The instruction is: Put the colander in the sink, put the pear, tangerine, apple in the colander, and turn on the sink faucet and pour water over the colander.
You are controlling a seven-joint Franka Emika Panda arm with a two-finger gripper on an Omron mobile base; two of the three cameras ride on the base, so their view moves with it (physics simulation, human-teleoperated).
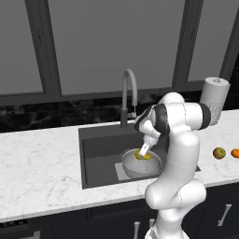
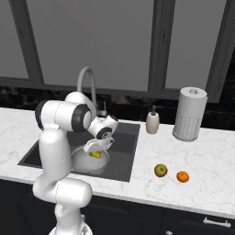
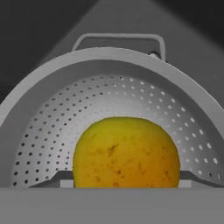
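fingers [image 3: 61,178] are bracketing the pear [image 3: 126,153], and whether they are gripping it or standing just off it i cannot tell. gripper [image 1: 144,152] is reaching down into the colander [image 1: 140,164], which is sitting in the sink [image 1: 100,149]. doing this well probably means opening low over the bowl so the pear isn't rolling out. apple [image 2: 160,170] and tangerine [image 2: 182,176] are waiting on the counter [image 2: 202,160].

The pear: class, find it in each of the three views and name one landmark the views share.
Left base view: the pear lies low and right of centre, inside the colander in the sink.
Right base view: the pear lies left of centre, below the white arm.
Hand view: the pear sits large at bottom centre.
Shared landmark: the colander's perforated wall.
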